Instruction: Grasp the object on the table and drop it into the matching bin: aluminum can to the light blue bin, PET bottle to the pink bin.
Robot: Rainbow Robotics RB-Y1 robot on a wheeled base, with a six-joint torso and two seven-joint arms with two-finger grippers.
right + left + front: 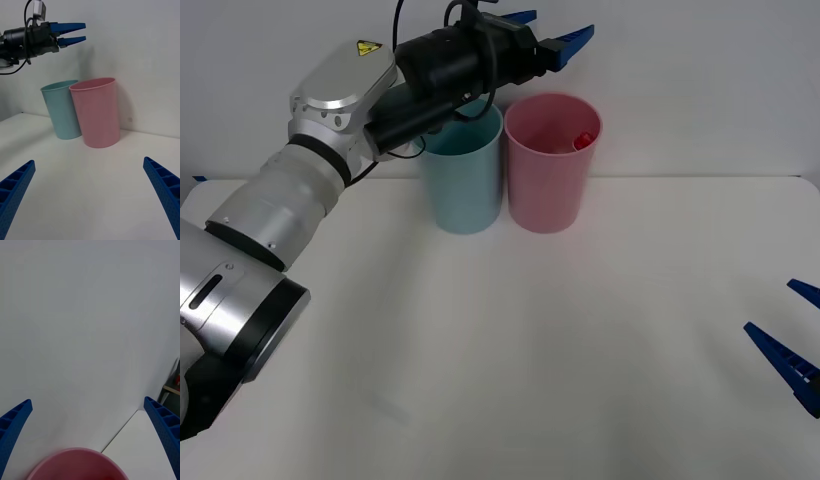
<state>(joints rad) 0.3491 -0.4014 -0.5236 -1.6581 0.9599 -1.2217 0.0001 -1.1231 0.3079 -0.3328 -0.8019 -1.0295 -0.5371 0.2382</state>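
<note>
Now the bottle [583,141] lies inside the pink bin [548,170], with its red cap peeking over the inner wall near the rim at about 3 o'clock of the opening in the front view; the rest of it is hidden by the bin's wall. The pink bin stands upright on the white counter [530,340], at about 12 o'clock of the counter's far edge, against a pale wall. The blue bin [465,180] stands upright just beside it at its 9 o'clock, the two nearly touching; I cannot tell whether they meet.

Above the bins, the left gripper [548,35] hangs at roughly 12 o'clock over the pink bin's rim, its blue ribbed fingers spread apart and holding nothing. Its wrist view looks past both fingers at the pale wall, with the pink rim [77,465] at the bottom edge.

The right gripper [795,335] sits low over the counter at about 4 o'clock of the front view, well apart from the bins, its fingers [15,191] spread wide and empty.
</note>
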